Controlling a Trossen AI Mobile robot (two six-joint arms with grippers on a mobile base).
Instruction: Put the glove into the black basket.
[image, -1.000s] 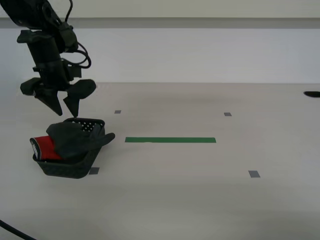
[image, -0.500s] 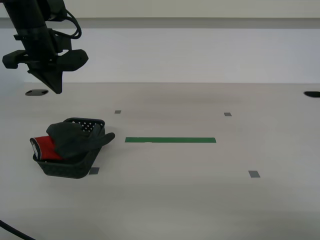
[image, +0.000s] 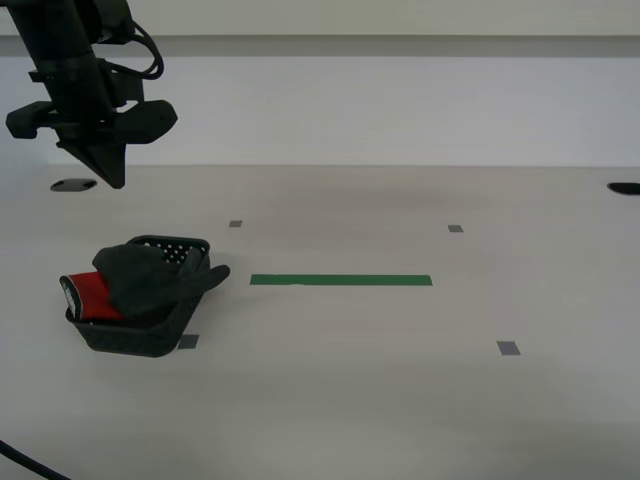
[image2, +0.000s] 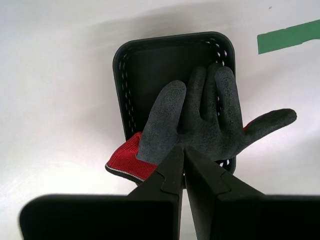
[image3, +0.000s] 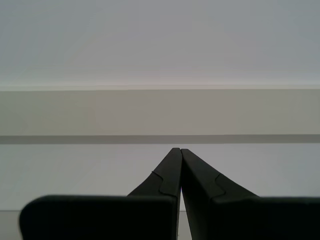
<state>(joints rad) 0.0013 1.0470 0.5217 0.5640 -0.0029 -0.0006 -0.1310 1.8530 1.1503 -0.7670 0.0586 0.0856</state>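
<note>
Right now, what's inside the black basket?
The glove lies across the black basket, its red cuff and thumb hanging over the rim. One end shows bare floor; whatever lies beneath the glove is hidden.

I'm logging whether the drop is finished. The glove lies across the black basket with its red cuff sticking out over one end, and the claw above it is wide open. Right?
Not quite. My second claw is shut, its fingers pressed together, as the second wrist view shows. The rest stands: the glove lies across the black basket, red cuff out over one end.
</note>
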